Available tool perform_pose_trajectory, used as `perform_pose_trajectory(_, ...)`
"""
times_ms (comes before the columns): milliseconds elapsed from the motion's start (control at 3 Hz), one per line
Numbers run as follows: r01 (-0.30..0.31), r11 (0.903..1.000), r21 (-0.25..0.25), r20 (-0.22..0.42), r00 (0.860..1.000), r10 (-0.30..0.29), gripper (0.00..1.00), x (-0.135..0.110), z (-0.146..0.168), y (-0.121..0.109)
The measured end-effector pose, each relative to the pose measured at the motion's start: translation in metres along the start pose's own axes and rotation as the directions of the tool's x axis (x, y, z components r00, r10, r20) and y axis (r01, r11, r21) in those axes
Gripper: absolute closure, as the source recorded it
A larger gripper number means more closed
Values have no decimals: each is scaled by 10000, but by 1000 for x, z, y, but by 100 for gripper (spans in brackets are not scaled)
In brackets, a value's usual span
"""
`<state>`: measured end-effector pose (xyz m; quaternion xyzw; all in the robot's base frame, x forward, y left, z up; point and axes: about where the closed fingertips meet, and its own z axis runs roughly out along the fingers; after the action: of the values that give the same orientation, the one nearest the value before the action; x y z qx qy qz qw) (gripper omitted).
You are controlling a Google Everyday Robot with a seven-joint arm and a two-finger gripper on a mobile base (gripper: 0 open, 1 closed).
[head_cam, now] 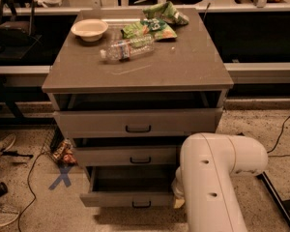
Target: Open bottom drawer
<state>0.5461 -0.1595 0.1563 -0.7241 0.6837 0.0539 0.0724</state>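
At the bottom of the three-drawer stack: bottom drawer, pulled well out, its front standing forward of the two fronts above, with the dark interior showing behind it. Carries a small black bar handle at the centre of its front.

Just beside the drawer's right end: gripper, mostly hidden behind the white arm, only a sliver of grey and tan showing at the drawer's corner. Open, and still opening; cannot tell whether touching the drawer. Fills the lower right foreground, that arm, covering the right ends of the two lower fronts.

Directly above: middle drawer with a like handle, out only slightly. Above that: top drawer, taller and wider, also partly out, with a dark gap under the table.

On the table, towards the back left: pale bowl, upright. Near it, lying on its side: clear plastic bottle. Behind the bottle, at the back edge: green packets.

On the speckled floor, left of the drawers: blue cross and a crumpled wrapper.
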Motion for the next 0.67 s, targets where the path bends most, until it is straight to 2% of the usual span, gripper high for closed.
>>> perform_pose_trajectory(333,-62,10000,-33,84,9999,62,0,-1,1,4)
perform_pose_trajectory(667,-403,9992,-84,525,9978,407,0,-4,-2,18)
